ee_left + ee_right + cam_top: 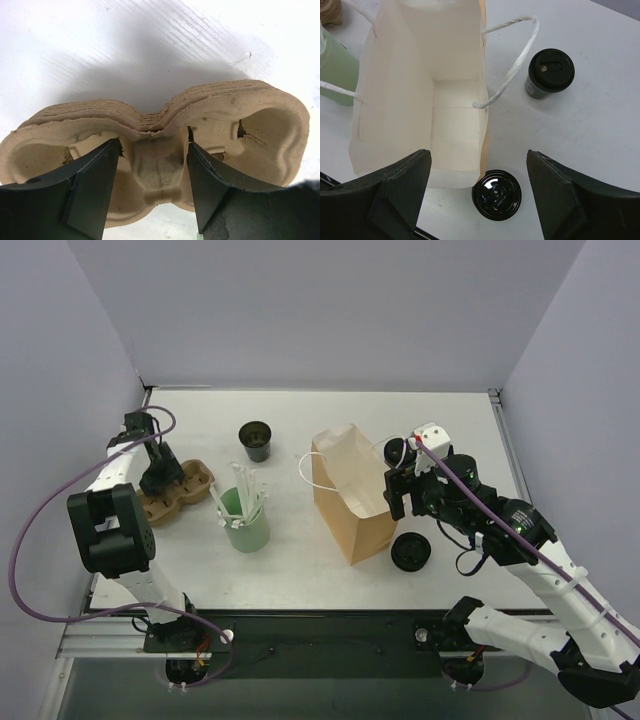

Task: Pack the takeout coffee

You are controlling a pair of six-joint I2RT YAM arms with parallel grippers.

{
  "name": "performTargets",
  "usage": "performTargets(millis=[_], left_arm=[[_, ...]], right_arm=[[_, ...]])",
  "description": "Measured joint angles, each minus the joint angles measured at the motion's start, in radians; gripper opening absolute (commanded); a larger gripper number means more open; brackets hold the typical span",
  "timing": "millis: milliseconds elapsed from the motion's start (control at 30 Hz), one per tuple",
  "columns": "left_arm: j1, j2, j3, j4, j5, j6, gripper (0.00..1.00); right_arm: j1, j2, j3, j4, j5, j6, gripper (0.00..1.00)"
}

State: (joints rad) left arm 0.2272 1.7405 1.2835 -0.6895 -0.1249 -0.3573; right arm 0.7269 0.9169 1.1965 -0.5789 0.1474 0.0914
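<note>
Overhead, the right hand hangs wide open and empty over the edge of the paper bag. Beside the bag, toward the right edge of the tabletop, stands the takeout coffee, lidded and upright. It is probably light, thin-walled and crushable, so a gentle grip round the body below the lid looks safest. The left hand, jaws apart, straddles the middle of the pulp carrier, not closed on it.

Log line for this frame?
left gripper open, straddling centre of cup carrier | right gripper open, facing into paper bag | bag empty | black cup on table, unpacked
</note>
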Motion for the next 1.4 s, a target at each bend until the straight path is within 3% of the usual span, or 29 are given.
performTargets(millis=[600, 1400], left_arm=[[0.0, 0.018, 0.006, 0.0, 0.021, 0.003, 0.49], [-0.007, 0.003, 0.031, -0.009, 0.019, 0.004, 0.64]], right_arm=[[0.0, 0.008, 0.0, 0.0, 0.001, -0.008, 0.79], [-0.001, 0.029, 0.0, -0.001, 0.01, -0.011, 0.79]])
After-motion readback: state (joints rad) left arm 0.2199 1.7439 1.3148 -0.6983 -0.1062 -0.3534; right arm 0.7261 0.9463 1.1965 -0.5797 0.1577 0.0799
